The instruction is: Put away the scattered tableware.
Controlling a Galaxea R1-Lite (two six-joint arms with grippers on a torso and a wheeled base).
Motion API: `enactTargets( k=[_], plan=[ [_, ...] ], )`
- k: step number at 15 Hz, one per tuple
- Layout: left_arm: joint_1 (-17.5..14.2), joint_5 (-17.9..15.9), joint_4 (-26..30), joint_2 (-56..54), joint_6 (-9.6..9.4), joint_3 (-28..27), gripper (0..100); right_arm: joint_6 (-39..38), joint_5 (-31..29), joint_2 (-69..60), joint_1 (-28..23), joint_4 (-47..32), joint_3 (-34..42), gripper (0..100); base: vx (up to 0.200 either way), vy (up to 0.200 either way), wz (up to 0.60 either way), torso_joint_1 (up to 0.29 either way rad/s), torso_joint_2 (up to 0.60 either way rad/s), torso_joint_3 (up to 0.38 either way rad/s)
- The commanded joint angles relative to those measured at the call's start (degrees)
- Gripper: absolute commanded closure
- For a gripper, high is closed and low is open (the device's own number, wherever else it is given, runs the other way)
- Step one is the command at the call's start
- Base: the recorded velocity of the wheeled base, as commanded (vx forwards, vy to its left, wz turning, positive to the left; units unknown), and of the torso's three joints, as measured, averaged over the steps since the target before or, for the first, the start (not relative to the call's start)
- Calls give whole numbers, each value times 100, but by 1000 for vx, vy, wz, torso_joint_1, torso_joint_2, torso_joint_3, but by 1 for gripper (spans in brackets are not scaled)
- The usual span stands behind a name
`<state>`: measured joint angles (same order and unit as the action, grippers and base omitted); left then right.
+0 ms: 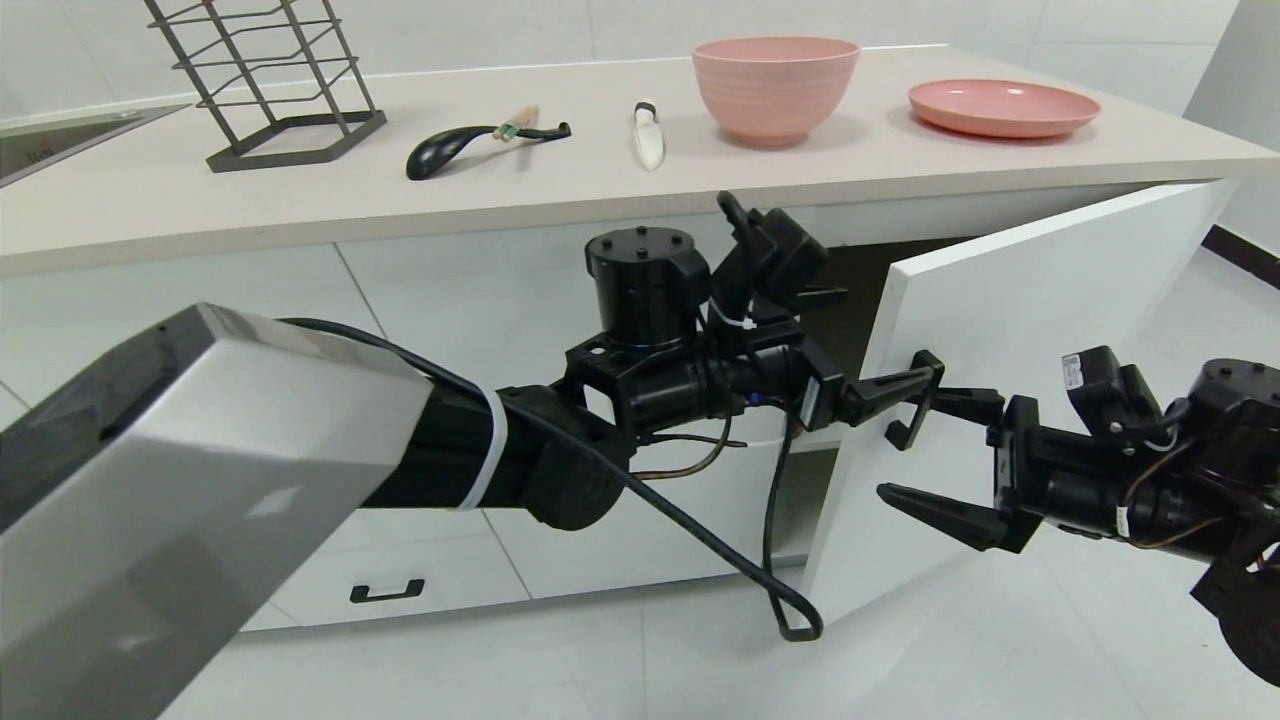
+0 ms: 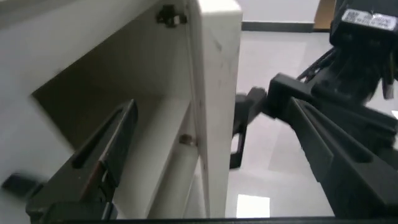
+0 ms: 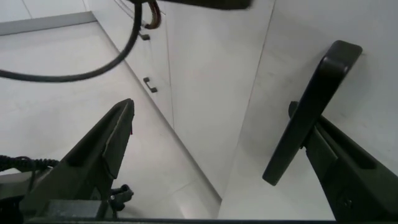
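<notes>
- The pale countertop (image 1: 600,190) runs across the top of the head view, with white wall tile behind it and glossy white floor tile (image 1: 600,660) below.
- The tableware's all up on that counter: black spoon (image 1: 440,152) upper middle, cream utensil (image 1: 649,135) just right of it, then the pink bowl (image 1: 775,85), and the pink plate (image 1: 1003,107) upper right.
- A wire rack (image 1: 280,90) stands upper left, and a sink (image 1: 60,140) corner shows at the far left edge.
- The white cabinet door (image 1: 1020,300) hangs open centre-right. A drawer pull (image 1: 387,592) sits lower left.
- The left gripper (image 2: 205,93) is spread open, straddling the door's edge, one finger inside the cabinet and one outside. It's holding nothing.
- The right gripper (image 1: 920,448) is gaping wide with nothing in it, its upper finger right at the black door handle (image 1: 915,400).
</notes>
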<state>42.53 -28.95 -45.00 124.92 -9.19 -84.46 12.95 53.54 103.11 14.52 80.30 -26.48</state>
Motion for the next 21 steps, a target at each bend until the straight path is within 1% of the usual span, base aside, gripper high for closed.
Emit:
enactTargets(
  k=[1,2,3,4,5,6,7,8,9,10,13,15,17,19,21],
  plan=[
    [238,4,0,270,5,-291,0,24,25,-353,7,38,213,0,0,0,0,0,0,0],
    [379,-14,-27,323,5,-317,0,24,-46,-362,7,38,336,0,0,0,0,0,0,0],
    [422,-14,-36,340,5,-317,0,50,-72,-353,7,38,371,0,0,0,0,0,0,0],
    [537,-23,-36,384,5,-317,0,120,-133,-353,-2,30,433,0,0,0,0,0,0,0],
    [669,-14,-62,437,14,-335,0,120,-336,-344,-19,21,433,0,0,0,0,0,0,0],
    [704,-14,-88,463,14,-335,0,120,-423,-335,-28,21,433,0,0,0,0,0,0,0],
    [730,-14,-203,507,137,-343,0,120,-599,-291,-142,21,433,0,0,0,0,0,0,0],
    [730,-14,-203,507,137,-343,0,120,-599,-291,-142,21,433,0,0,0,0,0,0,0],
    [739,-5,-352,542,286,-352,0,120,-626,-203,-388,12,424,0,0,0,0,0,0,0],
    [739,-5,-422,551,322,-343,0,120,-634,-151,-485,12,424,0,0,0,0,0,0,0],
    [739,-5,-422,551,330,-370,0,120,-652,-115,-503,12,433,0,0,0,0,0,0,0],
    [739,-14,-396,709,348,-739,0,120,-713,-28,-617,-23,433,0,0,0,0,0,0,0],
    [739,-14,-405,850,471,-1011,0,112,-713,-36,-749,-23,433,0,0,0,0,0,0,0],
    [721,-14,-396,973,541,-1170,0,120,-687,-36,-889,-14,433,0,0,0,0,0,0,0],
    [686,-14,-361,1131,550,-1354,0,120,-670,-10,-889,-14,407,0,0,0,0,0,0,0]
  ],
)
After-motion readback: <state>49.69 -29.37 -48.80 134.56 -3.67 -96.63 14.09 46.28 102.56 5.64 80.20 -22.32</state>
